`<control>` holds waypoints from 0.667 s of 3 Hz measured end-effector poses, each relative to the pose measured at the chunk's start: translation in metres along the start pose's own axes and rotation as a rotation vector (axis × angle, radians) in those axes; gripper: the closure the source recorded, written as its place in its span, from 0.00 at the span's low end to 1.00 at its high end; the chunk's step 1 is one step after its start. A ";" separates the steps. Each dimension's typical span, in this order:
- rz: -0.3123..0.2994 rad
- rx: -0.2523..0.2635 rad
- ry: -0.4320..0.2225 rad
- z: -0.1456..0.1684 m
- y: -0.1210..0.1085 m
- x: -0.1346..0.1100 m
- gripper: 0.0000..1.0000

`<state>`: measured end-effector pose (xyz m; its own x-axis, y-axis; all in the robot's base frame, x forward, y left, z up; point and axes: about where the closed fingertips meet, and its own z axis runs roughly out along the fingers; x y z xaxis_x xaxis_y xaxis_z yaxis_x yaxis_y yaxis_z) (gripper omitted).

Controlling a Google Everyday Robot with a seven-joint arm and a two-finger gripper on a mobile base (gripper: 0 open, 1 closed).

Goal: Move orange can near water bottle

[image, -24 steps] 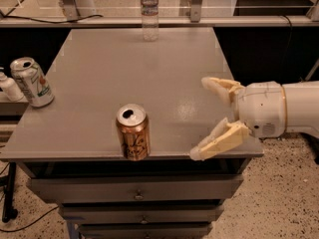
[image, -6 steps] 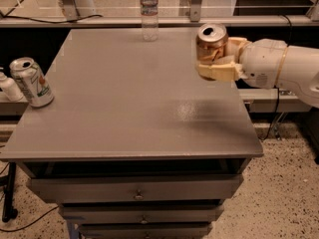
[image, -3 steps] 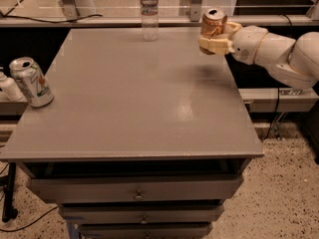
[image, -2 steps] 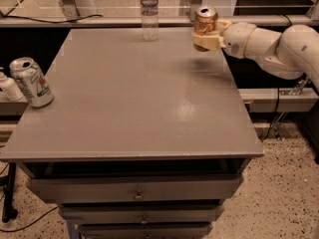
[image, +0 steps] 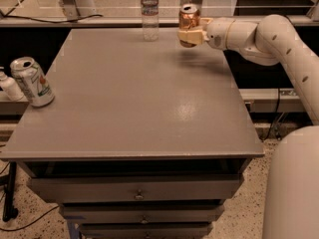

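Note:
The orange can (image: 189,20) is copper-coloured with a silver top and sits upright in my gripper (image: 191,36), a little above the far right part of the grey table (image: 134,103). My gripper is shut on the can, its cream fingers (image: 191,36) wrapped round the lower half. The arm reaches in from the right. The water bottle (image: 149,13), clear with a pale label, stands upright at the table's far edge, a short way left of the can.
A white-and-green can (image: 32,81) stands at the table's left edge, with a small white bottle (image: 9,85) just beyond it. Drawers (image: 137,193) sit below the table front. A ledge runs behind the table.
My gripper has carried the orange can from the near front of the table up and across to the far edge, and over the last second it has moved further left, toward the water bottle.

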<state>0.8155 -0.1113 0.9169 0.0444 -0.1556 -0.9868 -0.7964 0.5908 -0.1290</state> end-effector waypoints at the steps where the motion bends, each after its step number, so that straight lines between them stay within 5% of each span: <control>1: 0.012 -0.016 0.011 0.019 -0.008 0.003 1.00; 2: 0.017 -0.025 0.019 0.036 -0.015 0.005 1.00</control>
<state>0.8493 -0.0918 0.9101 0.0193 -0.1607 -0.9868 -0.8117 0.5737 -0.1093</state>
